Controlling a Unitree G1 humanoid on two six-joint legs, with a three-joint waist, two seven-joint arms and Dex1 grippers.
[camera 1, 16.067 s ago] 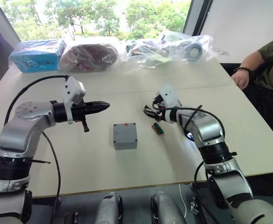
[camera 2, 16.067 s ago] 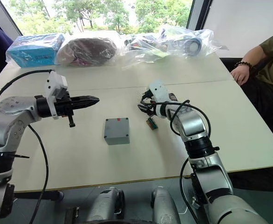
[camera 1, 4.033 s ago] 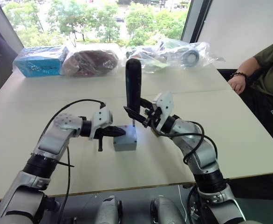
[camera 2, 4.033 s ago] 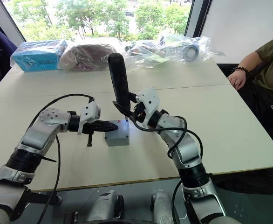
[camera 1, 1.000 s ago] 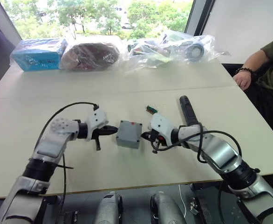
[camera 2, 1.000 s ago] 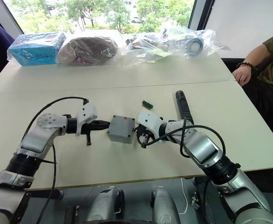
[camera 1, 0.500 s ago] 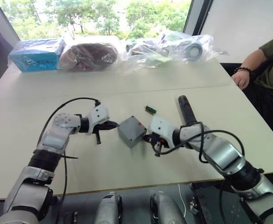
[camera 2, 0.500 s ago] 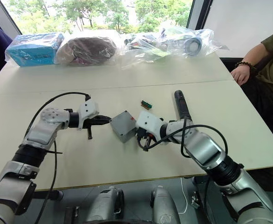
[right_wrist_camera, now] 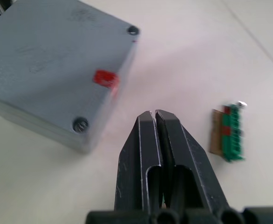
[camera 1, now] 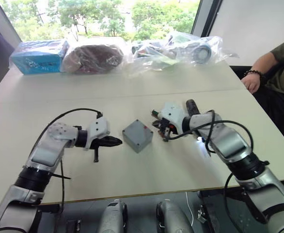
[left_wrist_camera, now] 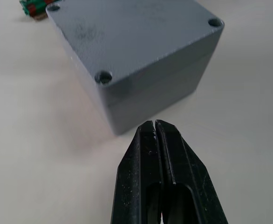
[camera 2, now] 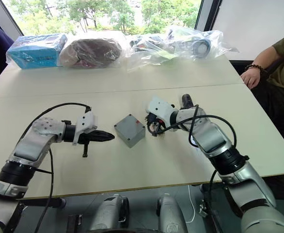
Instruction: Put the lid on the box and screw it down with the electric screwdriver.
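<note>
The grey box (camera 1: 137,136) stands mid-table, turned corner-on, with the lid (right_wrist_camera: 57,56) seated on top; its red mark (right_wrist_camera: 105,78) and corner screw holes show. My left gripper (camera 1: 118,141) is shut and empty, its tip just left of the box and slightly apart from a corner (left_wrist_camera: 113,116). My right gripper (right_wrist_camera: 154,113) is also shut and empty, hovering off the box's right side (camera 1: 162,130). The electric screwdriver (camera 1: 190,106) lies on the table behind my right wrist, partly hidden by the arm.
A small green-gold piece (camera 1: 154,113) lies just beyond the box, close to my right gripper. A blue packet (camera 1: 39,56) and several plastic bags (camera 1: 181,48) line the table's far edge. A person's arm (camera 1: 258,73) rests at the far right.
The box has turned corner-on over the last second. My right gripper has drawn back from the box's near right side towards the green piece. My left gripper has shifted slightly nearer.
</note>
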